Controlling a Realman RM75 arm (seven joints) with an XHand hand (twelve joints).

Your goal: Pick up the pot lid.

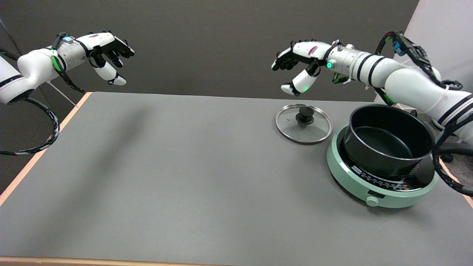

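Note:
A round glass pot lid with a metal rim and a black knob lies flat on the grey table, just left of the cooker. My right hand hovers in the air above and slightly behind the lid, clear of it. Its fingers are apart and loosely curved, with nothing in them. The right arm stretches in from the right, passing over the pot.
A black pot stands uncovered on a mint-green induction cooker at the right. The idle left hand hangs in the air at the upper left. The table's wooden edge runs along the left side.

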